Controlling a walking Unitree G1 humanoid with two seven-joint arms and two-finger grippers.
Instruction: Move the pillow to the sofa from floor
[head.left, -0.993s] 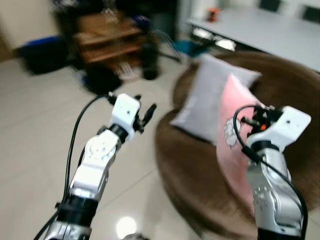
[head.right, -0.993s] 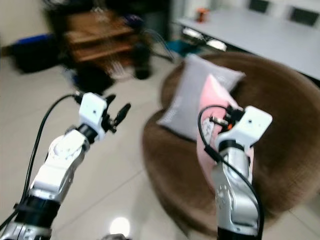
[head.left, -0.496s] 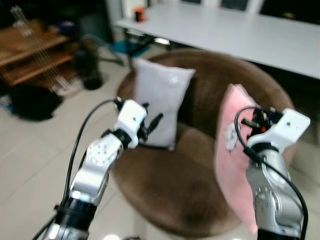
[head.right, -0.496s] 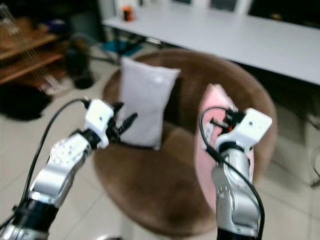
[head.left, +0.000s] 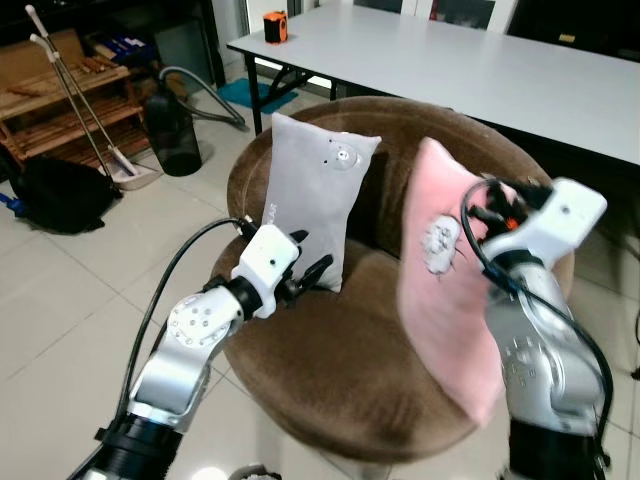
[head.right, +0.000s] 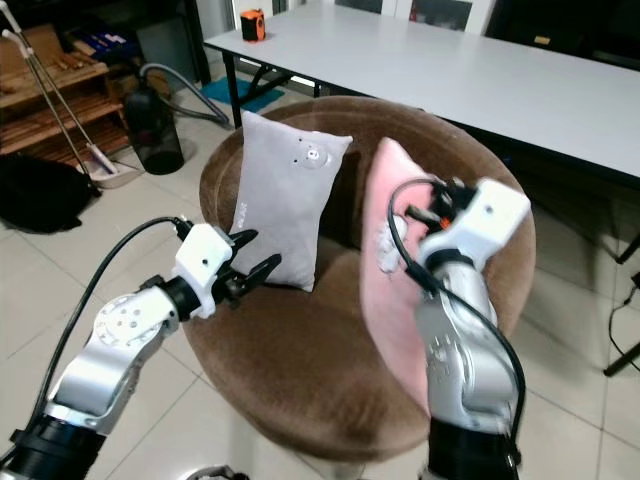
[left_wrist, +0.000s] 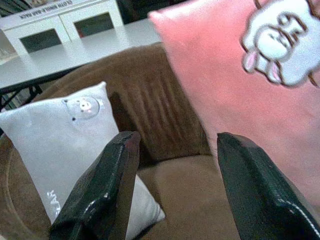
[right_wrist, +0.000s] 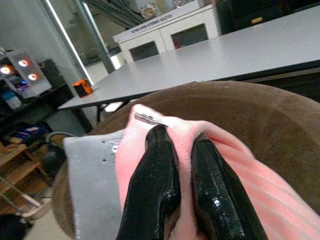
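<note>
Over the round brown sofa (head.left: 330, 370), in the left eye view, the right gripper (head.left: 487, 200) holds the pink pillow (head.left: 440, 300) by its top edge, so the pillow hangs upright above the right side of the seat, off the floor. A grey pillow (head.left: 310, 195) leans against the backrest on the left. The left gripper (head.left: 312, 262) hovers just in front of the grey pillow's lower corner, its fingers spread and holding nothing. A long grey table (head.left: 450, 70) stands behind the sofa.

From the left wrist view, the two black fingers (left_wrist: 100, 192) stand well apart, with the grey pillow and the pink pillow beyond them and the brown backrest between.

From the right wrist view, the fingers (right_wrist: 155, 190) are pinched tightly on a fold of the pink pillow's upper edge.
</note>
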